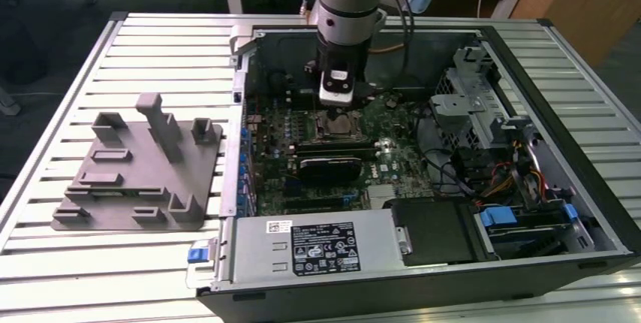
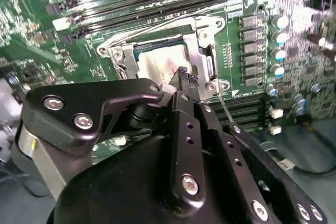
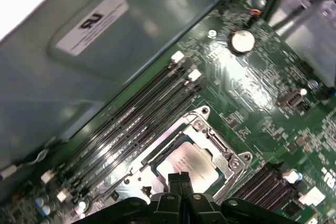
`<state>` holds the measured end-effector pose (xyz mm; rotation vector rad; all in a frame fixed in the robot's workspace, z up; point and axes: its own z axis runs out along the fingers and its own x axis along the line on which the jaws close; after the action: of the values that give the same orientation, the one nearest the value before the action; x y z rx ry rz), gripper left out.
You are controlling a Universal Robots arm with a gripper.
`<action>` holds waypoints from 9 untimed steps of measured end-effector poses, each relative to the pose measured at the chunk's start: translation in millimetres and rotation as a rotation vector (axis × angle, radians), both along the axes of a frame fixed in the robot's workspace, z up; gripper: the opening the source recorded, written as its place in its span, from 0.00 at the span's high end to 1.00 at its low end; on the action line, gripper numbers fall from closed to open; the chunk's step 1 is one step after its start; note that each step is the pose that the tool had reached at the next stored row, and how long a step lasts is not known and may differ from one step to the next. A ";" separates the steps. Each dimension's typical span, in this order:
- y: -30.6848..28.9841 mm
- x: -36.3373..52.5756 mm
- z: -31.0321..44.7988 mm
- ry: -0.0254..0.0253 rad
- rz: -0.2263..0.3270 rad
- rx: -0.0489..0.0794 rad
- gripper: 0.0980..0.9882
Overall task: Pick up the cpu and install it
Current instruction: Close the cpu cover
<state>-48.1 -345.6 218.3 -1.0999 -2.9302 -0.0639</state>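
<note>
open computer case (image 1: 561,188) lying on the slatted surface (image 1: 150,45), with the grey fixture block (image 1: 140,180) well apart from it toward the exterior view's left; the arm (image 1: 347,7) reaches down into the case over the motherboard (image 3: 252,87). in both wrist views the cpu (image 2: 157,69) (image 3: 193,163) lies flat inside the metal socket frame (image 2: 205,30) (image 3: 223,150), beside the row of memory slots (image 3: 142,114), its silver top facing up. the pincer (image 3: 178,178) (image 2: 184,75) hangs directly over the chip, its fingertips clenched together with nothing between them; whether the tips touch the lid or sit just above it cannot be told. judged risks: if the chip is not fully square in its seat, any downward push from the closed tips could tilt it and bend the fine contacts beneath; a sideways drift could scrape the lid or nudge the chip against the frame edge; the tips could also catch the frame itself, since it closely surrounds the chip on every side
</note>
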 end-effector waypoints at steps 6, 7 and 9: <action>0.0 -0.3 -0.4 0.0000 0.143 -0.001 0.99; 0.0 -0.3 -0.5 -0.0001 0.161 -0.001 0.99; 0.0 -0.3 -0.6 0.0000 0.198 -0.001 0.99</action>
<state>-48.4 -345.6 217.7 -0.8033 -3.0213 -0.0604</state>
